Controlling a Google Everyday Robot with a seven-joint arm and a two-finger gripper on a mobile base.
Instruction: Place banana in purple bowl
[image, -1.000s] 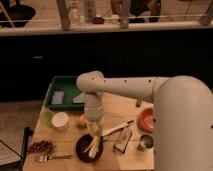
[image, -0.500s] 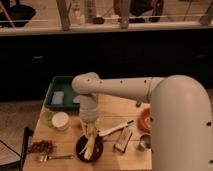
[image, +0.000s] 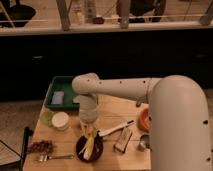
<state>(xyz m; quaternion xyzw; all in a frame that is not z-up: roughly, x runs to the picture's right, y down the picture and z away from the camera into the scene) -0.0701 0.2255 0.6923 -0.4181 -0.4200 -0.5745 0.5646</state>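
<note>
The purple bowl (image: 80, 149) is a dark round bowl near the table's front edge. The banana (image: 89, 144), pale yellow and elongated, lies inside it, one end pointing up toward the gripper. My gripper (image: 89, 129) hangs at a tilt from the white arm, directly above the bowl and right over the banana's upper end. Whether it is touching the banana cannot be made out.
A green tray (image: 62, 95) sits at the back left, with a white cup (image: 61, 120) in front of it. A white-handled utensil (image: 118, 128) lies right of the bowl. An orange bowl (image: 144, 119), a metal cup (image: 144, 142), a small block (image: 122, 141) and a fork (image: 52, 158) are nearby.
The arm's wrist has shifted slightly left and the gripper now sits a little lower over the bowl. The banana stays in the bowl.
</note>
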